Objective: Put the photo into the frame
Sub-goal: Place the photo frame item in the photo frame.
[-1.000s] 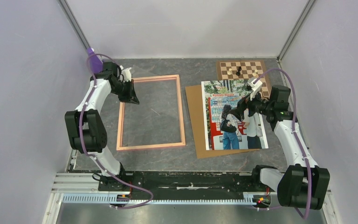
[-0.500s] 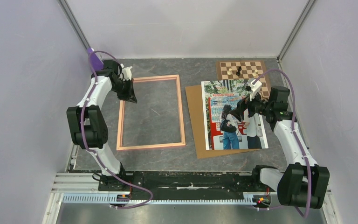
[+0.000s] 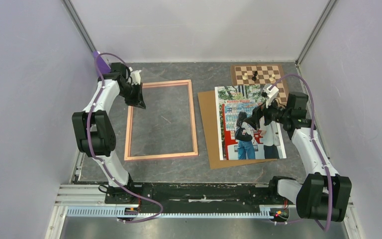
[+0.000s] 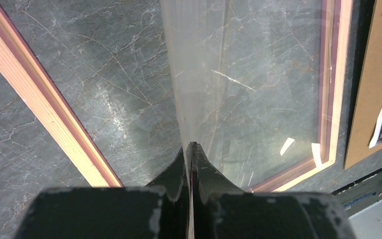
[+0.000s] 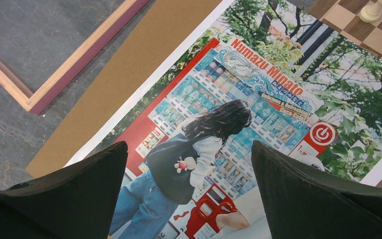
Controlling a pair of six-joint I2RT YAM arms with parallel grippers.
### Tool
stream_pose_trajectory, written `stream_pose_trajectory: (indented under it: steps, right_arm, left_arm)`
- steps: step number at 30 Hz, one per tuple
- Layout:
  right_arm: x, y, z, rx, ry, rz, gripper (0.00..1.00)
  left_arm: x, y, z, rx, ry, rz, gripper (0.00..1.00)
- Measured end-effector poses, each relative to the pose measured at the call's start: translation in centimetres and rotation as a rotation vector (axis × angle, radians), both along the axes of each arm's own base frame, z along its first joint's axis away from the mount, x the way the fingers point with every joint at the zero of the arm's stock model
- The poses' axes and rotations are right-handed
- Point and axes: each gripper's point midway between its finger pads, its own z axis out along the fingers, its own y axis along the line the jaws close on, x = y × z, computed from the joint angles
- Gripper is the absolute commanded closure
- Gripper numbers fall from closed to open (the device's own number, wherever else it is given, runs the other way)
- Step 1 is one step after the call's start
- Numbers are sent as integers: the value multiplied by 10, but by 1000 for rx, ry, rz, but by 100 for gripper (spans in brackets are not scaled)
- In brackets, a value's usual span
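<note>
glossy paper photo (image 5: 278,84), wooden frame (image 3: 161,156), clear pane (image 4: 196,74)

Seen from above, the right gripper (image 3: 252,119) and its arm cover the right middle of the large colour print of a woman at a red vending machine (image 3: 231,107). That print hides most of the plain brown backing board (image 3: 206,124). The chess pieces (image 3: 254,76) on the brown-and-cream chessboard (image 3: 268,74) are too small to name. The left gripper (image 3: 141,103) masks the far left corner of the thin pink rectangular frame (image 3: 194,119). At the left wrist, the thin clear sheet (image 4: 194,74) pinched between the closed fingers is blurred and its edges cannot be traced. The right wrist view cuts off the print's lower part.
</note>
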Motion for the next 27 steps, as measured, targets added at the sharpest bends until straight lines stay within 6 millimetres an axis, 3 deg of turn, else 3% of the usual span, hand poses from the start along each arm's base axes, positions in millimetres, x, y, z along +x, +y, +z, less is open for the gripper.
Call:
stream_pose_trajectory:
  steps: [14, 27]
  right_arm:
    - [0, 1, -2, -4, 1, 7, 2]
    - [-1, 15, -6, -39, 2, 36, 2]
  left_arm:
    - [8, 2, 1, 11, -11, -5, 98]
    - [9, 7, -3, 40, -9, -12, 98]
